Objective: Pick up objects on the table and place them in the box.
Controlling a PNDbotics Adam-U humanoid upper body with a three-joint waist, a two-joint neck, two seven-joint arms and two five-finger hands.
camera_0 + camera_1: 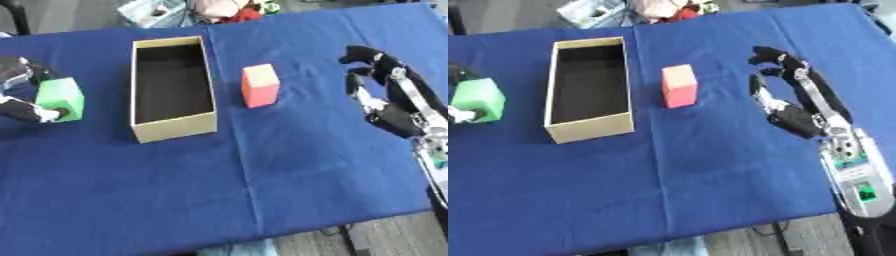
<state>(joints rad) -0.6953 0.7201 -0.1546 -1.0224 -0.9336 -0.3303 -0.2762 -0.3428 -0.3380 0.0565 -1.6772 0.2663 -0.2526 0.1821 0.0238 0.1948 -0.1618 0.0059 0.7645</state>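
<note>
While the left hand (pixel 26 92) grips the green block (pixel 61 98), the right hand (pixel 785 90) hangs spread — well apart.

box (pixel 172 131) between 2 blocks (pixel 61 99) (pixel 261 85), table (pixel 306 175) beneath

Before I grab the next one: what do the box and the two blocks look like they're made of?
The box looks like cardboard: tan matte walls, thin edges, dark inside. The green block, held in the left hand, and the pink block have flat, matte, evenly coloured faces with slightly soft edges, possibly foam or painted wood; the views cannot settle which.
</note>
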